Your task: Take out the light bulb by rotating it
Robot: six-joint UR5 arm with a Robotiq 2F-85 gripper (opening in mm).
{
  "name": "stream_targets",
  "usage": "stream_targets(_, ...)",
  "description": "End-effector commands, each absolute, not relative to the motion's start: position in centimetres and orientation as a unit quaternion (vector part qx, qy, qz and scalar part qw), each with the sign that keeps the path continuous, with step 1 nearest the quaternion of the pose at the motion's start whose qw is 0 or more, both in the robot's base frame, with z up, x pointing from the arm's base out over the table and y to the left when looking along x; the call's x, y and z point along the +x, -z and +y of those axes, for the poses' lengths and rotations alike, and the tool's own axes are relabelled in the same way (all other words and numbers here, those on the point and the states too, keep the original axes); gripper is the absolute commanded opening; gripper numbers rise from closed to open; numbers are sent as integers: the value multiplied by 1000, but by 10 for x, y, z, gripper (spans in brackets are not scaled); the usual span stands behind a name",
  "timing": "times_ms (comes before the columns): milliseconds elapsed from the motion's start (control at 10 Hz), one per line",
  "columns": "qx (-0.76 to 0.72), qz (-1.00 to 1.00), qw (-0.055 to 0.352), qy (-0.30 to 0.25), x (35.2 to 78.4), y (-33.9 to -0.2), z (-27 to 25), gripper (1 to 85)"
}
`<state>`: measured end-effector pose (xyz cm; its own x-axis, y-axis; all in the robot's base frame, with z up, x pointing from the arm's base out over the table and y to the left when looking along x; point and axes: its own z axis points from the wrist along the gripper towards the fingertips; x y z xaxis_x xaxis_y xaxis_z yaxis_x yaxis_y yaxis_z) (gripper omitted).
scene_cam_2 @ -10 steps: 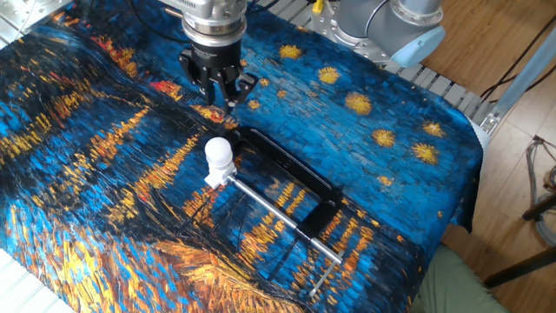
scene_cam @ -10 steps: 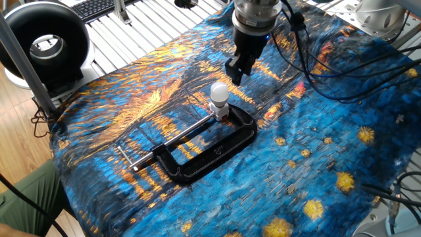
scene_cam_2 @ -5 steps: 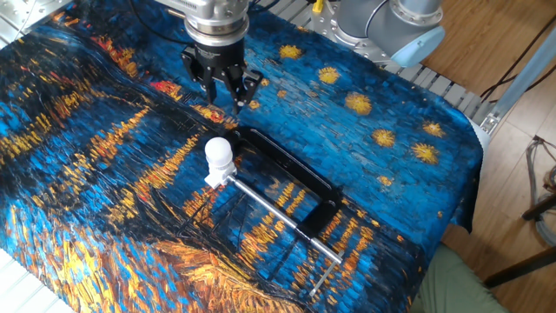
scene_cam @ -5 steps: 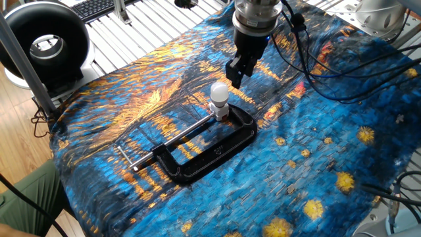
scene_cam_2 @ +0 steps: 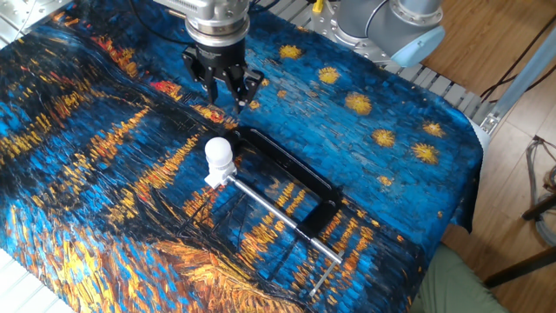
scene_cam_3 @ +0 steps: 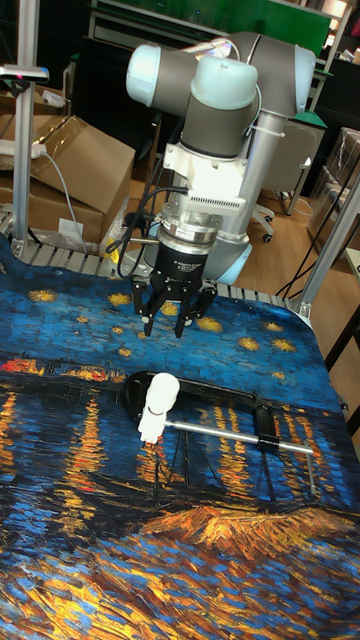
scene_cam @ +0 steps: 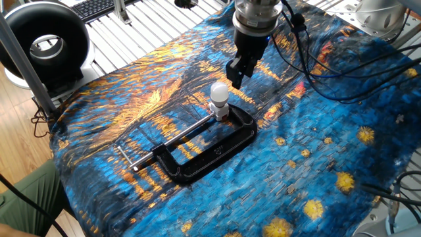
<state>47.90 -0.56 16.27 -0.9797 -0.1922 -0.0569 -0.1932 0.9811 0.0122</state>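
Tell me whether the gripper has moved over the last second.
Yes. The gripper shifted slightly right and a little down the picture in the other fixed view, judged against the clamp.

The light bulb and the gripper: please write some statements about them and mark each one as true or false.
1. The light bulb stands upright in a socket held by the black clamp. True.
2. The gripper is shut on the light bulb. False: it is open, above and apart from the bulb.
3. The clamp lies on a blue and orange cloth. True.
4. The bulb lies loose on the cloth. False: it sits in its socket.
5. The gripper holds nothing. True.
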Motion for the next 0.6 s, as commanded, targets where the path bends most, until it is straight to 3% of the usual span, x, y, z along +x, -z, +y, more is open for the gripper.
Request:
stream_targets(0,-90,995,29,-17,485,-160,8,500)
stream_targets(500,-94,995,32,-14,500,-146,11,500)
